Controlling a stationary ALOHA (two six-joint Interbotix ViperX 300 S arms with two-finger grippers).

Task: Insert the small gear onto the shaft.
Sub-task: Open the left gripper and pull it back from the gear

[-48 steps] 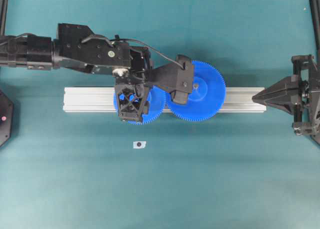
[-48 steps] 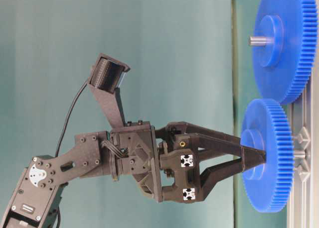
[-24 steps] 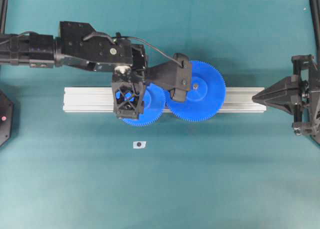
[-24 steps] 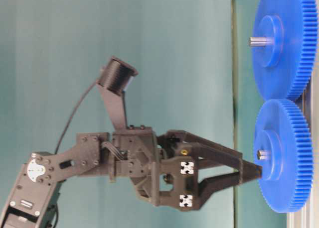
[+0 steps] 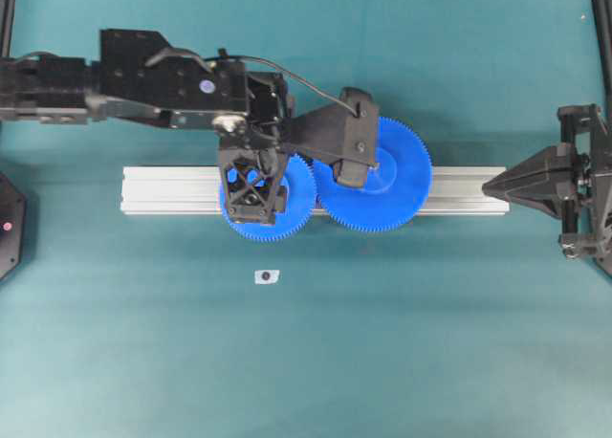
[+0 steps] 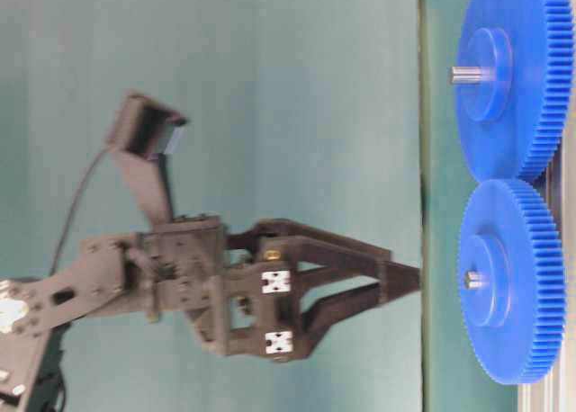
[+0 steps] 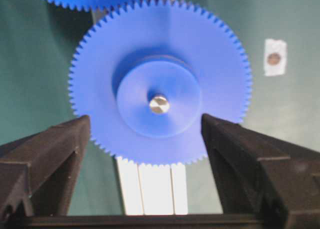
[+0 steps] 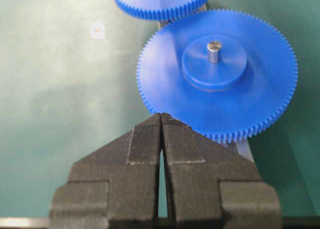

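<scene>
The small gear (image 7: pixel 165 44), blue with a raised hub, sits flat on the rail with the shaft (image 7: pixel 159 104) poking through its centre hole. Its teeth meet those of the wider blue gear (image 5: pixel 387 185). In the table-level view the shaft tip (image 6: pixel 471 280) stands just proud of the small gear's hub (image 6: pixel 490 282). My left gripper (image 7: pixel 145 118) is open and holds nothing. It hangs directly above the small gear (image 5: pixel 298 185), with a clear gap between its fingertips (image 6: pixel 403 270) and the hub. My right gripper (image 8: pixel 161 116) is shut and empty, off the rail's right end (image 5: pixel 492 185).
The long grooved aluminium rail (image 5: pixel 167 189) carries both gears across the middle of the teal table. The wider gear (image 8: pixel 217 89) has its own pin (image 8: pixel 214 46). A small white tag with a dark dot (image 5: pixel 266 276) lies on the mat in front of the rail.
The small gear slid down the shaft to the rail. My left gripper then opened, let go of its hub and drew back up from it. The right arm stayed still.
</scene>
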